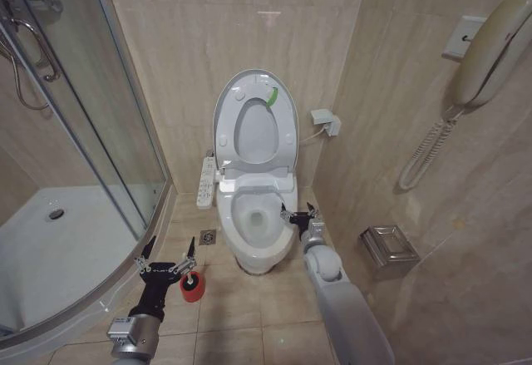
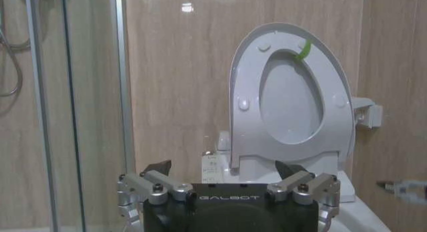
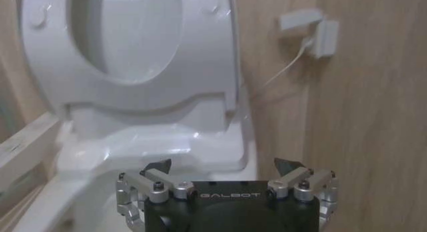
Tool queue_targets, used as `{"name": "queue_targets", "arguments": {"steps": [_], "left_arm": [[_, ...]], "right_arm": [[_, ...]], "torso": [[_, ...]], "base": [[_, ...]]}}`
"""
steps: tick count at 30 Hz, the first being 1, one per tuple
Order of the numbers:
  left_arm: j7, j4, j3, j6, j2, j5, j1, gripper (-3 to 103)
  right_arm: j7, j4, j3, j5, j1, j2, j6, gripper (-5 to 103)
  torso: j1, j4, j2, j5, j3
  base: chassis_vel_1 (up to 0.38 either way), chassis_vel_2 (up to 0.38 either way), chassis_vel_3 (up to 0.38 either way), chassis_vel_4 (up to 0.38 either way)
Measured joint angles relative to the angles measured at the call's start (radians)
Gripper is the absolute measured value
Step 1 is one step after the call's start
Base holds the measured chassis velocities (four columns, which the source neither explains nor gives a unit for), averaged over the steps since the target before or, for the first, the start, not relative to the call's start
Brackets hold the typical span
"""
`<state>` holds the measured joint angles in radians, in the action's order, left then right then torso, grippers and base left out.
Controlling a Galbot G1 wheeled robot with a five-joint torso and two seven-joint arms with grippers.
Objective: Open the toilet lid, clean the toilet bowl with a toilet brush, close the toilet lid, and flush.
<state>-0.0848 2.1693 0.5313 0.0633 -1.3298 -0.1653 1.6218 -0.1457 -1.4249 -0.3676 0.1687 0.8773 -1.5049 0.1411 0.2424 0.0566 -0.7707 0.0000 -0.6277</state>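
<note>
The toilet lid (image 1: 256,128) stands upright against the back wall, with the ring seat raised against it and a green strip near its top. It also faces me in the left wrist view (image 2: 290,101) and the right wrist view (image 3: 133,36). Below it the white toilet bowl (image 1: 235,225) lies uncovered. A small red cup holder (image 1: 192,288) with a dark top stands on the floor left of the bowl; I cannot make out the toilet brush handle. My left gripper (image 1: 170,253) (image 2: 223,167) is open just left of the cup. My right gripper (image 1: 298,211) (image 3: 223,164) is open at the bowl's right rim.
A curved glass shower enclosure (image 1: 108,115) closes off the left. The side button panel (image 1: 205,182) juts from the toilet's left. A floor drain (image 1: 208,237) lies by the bowl. On the right wall hang a phone (image 1: 490,45), a socket (image 1: 327,121) and a metal holder (image 1: 388,244).
</note>
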Motion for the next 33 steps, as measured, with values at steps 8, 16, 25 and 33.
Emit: {"name": "queue_targets", "arguments": {"steps": [8,16,25,33], "left_arm": [[0.000,0.000,0.000,0.000,0.000,0.000,0.000,100],[0.000,0.000,0.000,0.000,0.000,0.000,0.000,100],[0.000,0.000,0.000,0.000,0.000,0.000,0.000,100],[0.000,0.000,0.000,0.000,0.000,0.000,0.000,100]], "right_arm": [[-0.233,-0.009,0.008,-0.040,-0.050,-0.005,-0.232,100],[-0.247,0.016,0.042,-0.040,-0.094,-0.025,-0.191,100],[-0.211,-0.020,0.028,-0.063,-0.107,-0.013,-0.132,100],[-0.113,-0.009,0.042,-0.117,-0.161,0.033,-0.174,100]], "torso": [[0.000,0.0010,0.000,-0.0004,0.000],[0.000,-0.0003,0.000,0.0001,0.000],[0.000,0.0001,0.000,0.0000,0.000],[0.000,-0.0002,0.000,0.0000,0.000]], "base": [[0.000,0.000,0.000,0.000],[0.000,0.000,0.000,0.000],[0.000,0.000,0.000,0.000],[0.000,0.000,0.000,0.000]]}}
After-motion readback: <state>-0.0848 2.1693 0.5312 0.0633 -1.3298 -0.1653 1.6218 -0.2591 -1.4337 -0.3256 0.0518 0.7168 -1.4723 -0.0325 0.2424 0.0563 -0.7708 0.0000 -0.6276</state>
